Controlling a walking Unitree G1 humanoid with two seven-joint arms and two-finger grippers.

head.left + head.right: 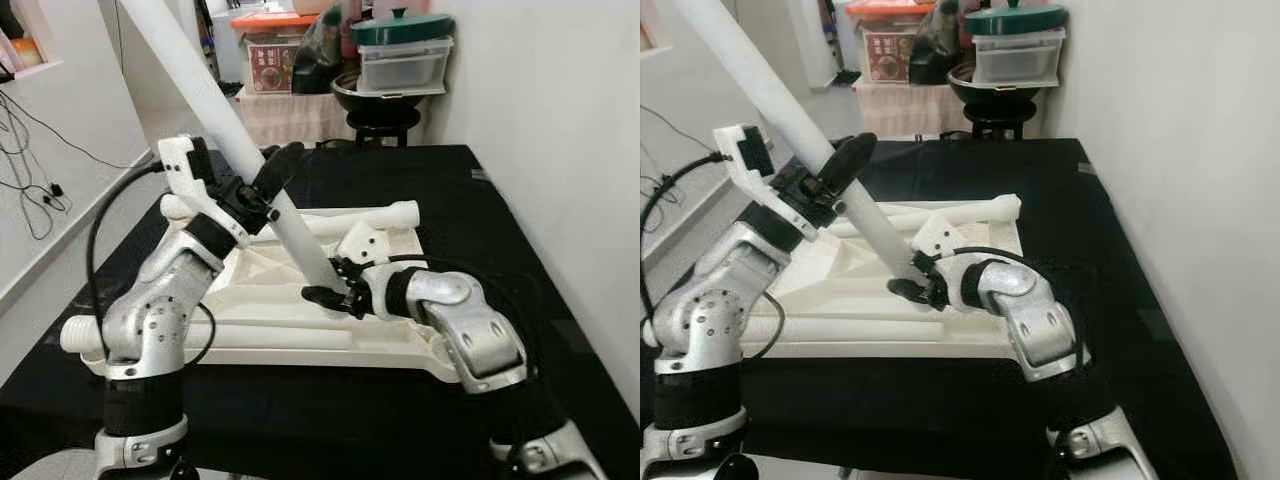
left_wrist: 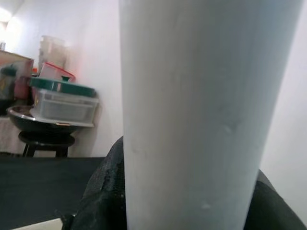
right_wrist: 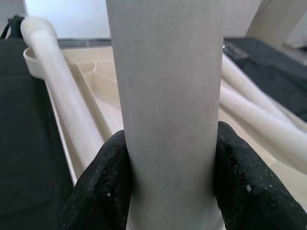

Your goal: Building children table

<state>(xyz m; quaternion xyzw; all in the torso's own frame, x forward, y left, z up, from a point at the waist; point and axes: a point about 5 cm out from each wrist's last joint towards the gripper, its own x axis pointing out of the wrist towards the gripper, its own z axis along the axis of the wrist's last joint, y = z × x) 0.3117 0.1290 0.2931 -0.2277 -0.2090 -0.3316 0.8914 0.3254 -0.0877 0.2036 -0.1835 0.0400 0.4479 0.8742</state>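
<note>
Leg tilted over tabletop; left gripper & right gripper both clamp it.

Green-lidded plastic box on black stool; cables left.

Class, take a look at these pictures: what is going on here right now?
A robot is putting together a small white table on a black cloth. The tabletop lies upside down. Both grippers hold one leg, tilted, its lower end at the tabletop: the left gripper is shut around its middle, the right gripper near its base. Other legs lie on the tabletop.
</note>
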